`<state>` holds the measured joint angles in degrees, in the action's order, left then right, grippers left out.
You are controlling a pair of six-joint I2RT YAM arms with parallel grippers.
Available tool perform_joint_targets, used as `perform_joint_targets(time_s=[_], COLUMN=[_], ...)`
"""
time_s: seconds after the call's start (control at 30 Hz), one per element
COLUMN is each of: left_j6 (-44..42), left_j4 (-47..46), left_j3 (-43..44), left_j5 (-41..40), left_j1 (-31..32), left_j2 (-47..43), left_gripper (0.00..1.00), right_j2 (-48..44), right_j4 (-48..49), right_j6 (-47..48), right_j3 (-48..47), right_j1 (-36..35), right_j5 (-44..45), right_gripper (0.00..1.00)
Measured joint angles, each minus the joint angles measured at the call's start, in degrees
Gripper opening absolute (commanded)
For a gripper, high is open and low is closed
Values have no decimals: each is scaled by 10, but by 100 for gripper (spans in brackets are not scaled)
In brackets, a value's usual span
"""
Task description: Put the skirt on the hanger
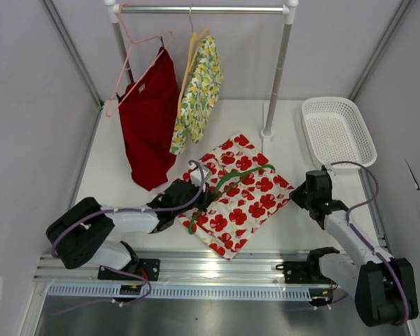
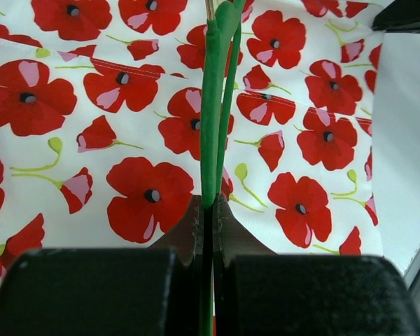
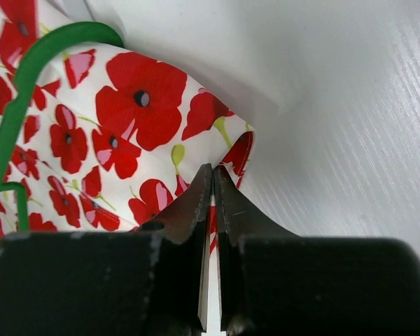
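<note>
Right end effector (image 3: pixel 212 169) on skirt (image 3: pixel 136 105) corner

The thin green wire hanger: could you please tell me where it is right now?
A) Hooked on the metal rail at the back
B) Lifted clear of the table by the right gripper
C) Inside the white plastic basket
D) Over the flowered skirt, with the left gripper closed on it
D: in the left wrist view the thin green wire hanger runs into the shut left gripper, over the white skirt printed with red flowers.
</note>
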<state>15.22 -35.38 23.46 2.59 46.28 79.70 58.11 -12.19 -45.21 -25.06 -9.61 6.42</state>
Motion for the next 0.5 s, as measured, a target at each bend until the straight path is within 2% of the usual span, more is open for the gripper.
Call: perform_joint_targets(time_s=[0.17, 0.33, 0.5], left_j6=[7, 9, 10], left_j4=[-2, -1, 2], left_j3=[-3, -3, -3], left_j5=[-21, -31, -44], left_j1=[1, 3, 4], left_j2=[0, -1, -7], left_gripper=[0, 0, 0], right_j2=[-52, -66, -94], right_j4=[-25, -47, -71], right_j6=[2, 3, 3], right_j3=[0, 0, 5], right_j1=[0, 0, 0], right_j5=[4, 6, 10], right_gripper=[5, 3, 5])
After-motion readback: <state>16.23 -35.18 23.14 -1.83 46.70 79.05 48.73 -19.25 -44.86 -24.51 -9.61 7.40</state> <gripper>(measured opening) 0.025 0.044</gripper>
